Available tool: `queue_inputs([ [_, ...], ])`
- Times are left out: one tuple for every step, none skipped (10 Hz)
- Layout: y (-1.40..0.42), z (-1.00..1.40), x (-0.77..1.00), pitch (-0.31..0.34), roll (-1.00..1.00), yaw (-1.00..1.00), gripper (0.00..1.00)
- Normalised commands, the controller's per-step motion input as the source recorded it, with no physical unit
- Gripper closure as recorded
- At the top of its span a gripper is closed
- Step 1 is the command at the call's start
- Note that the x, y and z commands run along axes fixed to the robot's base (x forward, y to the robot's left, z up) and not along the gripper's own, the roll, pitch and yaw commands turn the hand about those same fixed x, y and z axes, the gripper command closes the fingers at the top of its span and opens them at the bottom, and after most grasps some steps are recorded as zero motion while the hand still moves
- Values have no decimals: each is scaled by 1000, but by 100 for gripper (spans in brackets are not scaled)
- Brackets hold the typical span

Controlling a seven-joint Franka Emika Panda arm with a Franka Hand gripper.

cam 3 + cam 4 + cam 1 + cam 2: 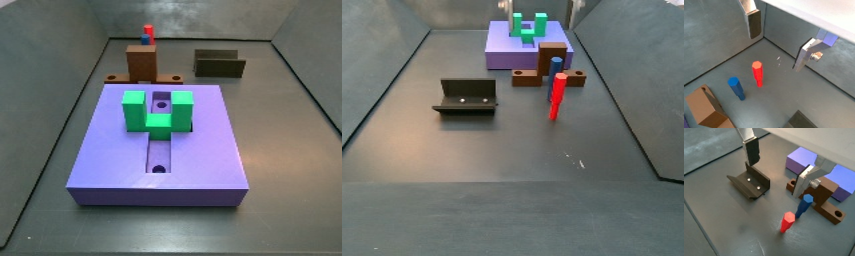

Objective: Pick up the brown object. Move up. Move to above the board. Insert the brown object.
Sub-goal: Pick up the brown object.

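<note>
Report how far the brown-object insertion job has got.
Done: nothing visible. The brown object stands on the floor beside the board, whose slot has the green U-shaped piece across it. In hand: the pincer hangs open above the floor in both wrist views, between the dark bracket and the brown object, holding nothing. Left: pick up, lift, move over the board, insert.

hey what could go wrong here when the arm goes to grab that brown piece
The gripper hangs open above the floor, nothing between its fingers, away from the brown object.

1. The red peg and blue peg stand upright right beside the brown object; a descending finger could knock them over.

2. The brown object sits close against the board, so a finger may catch its edge.
</note>
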Motion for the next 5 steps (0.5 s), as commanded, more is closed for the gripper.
queue_inputs([
  [-77,-91,6,0,-33,-129,0],
  [-520,-163,0,0,-71,-94,0],
  [-766,-120,-137,0,-19,-17,0],
  [-774,-34,-174,0,-76,0,0],
  [-671,-77,0,19,-123,0,0],
])
